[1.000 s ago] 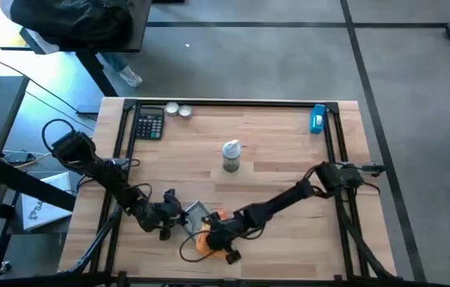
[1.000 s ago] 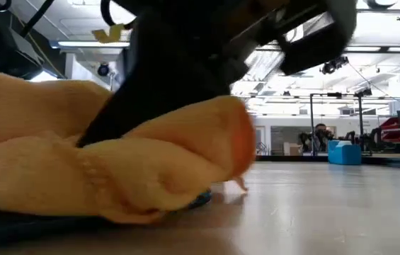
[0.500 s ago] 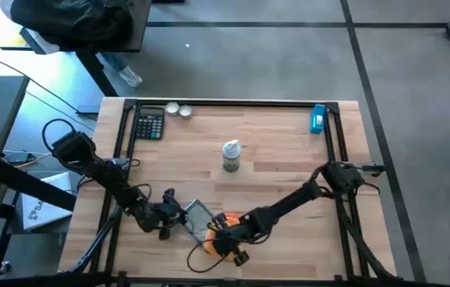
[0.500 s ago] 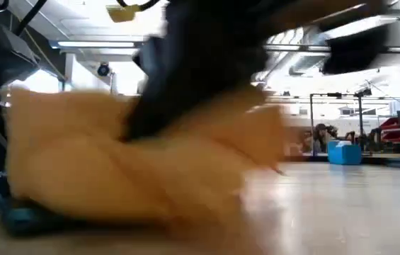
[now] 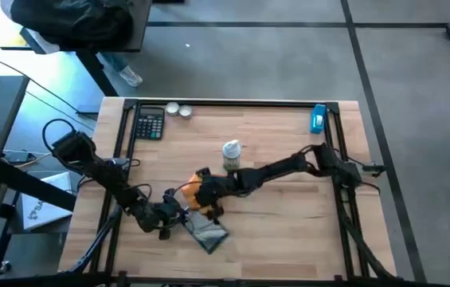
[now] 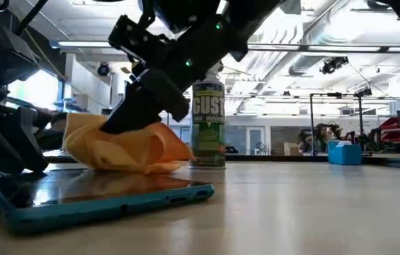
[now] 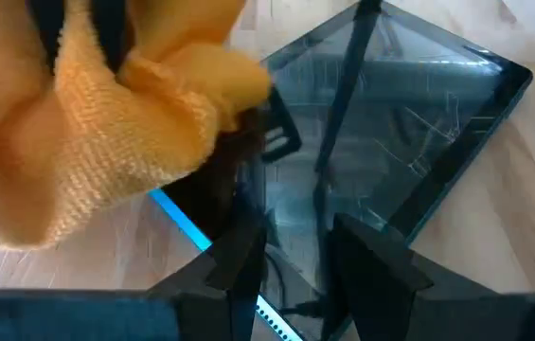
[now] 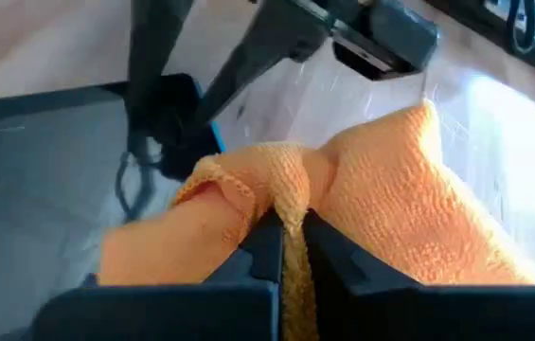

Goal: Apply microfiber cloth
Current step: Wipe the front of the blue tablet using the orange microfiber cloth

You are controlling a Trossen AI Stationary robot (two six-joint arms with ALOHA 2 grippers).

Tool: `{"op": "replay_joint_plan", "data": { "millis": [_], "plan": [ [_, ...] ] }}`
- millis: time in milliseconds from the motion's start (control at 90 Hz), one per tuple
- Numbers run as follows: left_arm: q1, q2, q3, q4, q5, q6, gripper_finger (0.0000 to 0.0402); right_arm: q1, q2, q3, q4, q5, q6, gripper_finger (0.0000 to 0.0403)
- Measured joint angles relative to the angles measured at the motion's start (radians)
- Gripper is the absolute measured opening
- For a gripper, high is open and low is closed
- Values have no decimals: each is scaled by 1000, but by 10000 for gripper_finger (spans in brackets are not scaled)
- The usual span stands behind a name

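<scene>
R end effector pinching microfiber cloth, moved off tablet toward far edge; L end effector clamps tablet.

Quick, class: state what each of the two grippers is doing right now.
Left gripper: shut on the edge of the tablet.
Right gripper: shut on the microfiber cloth, at the tablet's far end.

Prob. a lab/workshop: exposed ceiling ducts, concrete floor.

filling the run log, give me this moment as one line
right gripper: shut on cloth, at tablet's far end | left gripper: shut on tablet edge | can: upright behind
</scene>
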Motion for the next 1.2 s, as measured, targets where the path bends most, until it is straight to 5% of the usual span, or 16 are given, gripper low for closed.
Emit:
{"op": "replay_joint_plan", "data": {
  "millis": [411, 711, 933, 1200],
  "plan": [
    [1, 0, 2, 4, 13, 1, 114, 183, -11, 7, -292, -119, 138, 0],
    [0, 0, 2, 4, 7, 3, 114, 310, -9, 1, -238, -100, 229, 0],
    [0, 0, 1, 5, 1, 4, 114, 250, -8, 1, -154, 63, 108, 0],
    [0, 0, -1, 13, -2, 4, 114, 100, -6, 0, -70, 69, 53, 0]
  ]
}}
